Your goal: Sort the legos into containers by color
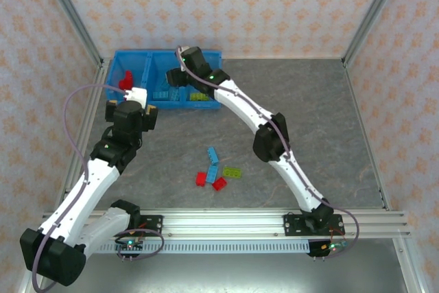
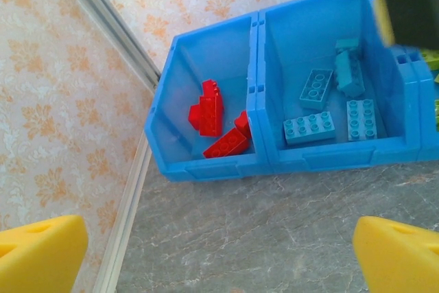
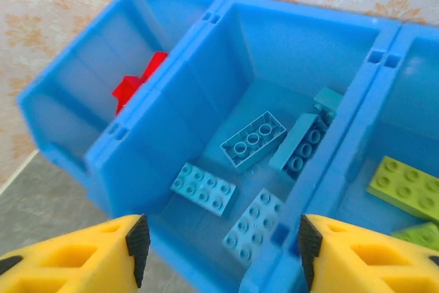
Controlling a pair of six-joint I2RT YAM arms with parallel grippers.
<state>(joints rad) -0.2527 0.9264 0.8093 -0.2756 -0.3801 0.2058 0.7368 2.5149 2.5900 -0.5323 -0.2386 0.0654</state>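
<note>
Right wrist: studded legos [image 3: 254, 140], glossy bin [image 3: 309, 39]

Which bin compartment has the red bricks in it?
The left compartment; the middle compartment holds light blue bricks, the right compartment yellow-green bricks.

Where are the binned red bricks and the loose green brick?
binned red bricks [image 2: 211, 113], left wrist view, upper brick's side.
loose green brick [image 1: 232, 172], top external view, its middle.

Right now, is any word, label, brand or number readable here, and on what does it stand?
None readable: nothing on the blue bin, the legos, or the wallpaper, which bears only a floral pattern. Any marks on the studs are too small to read.
</note>
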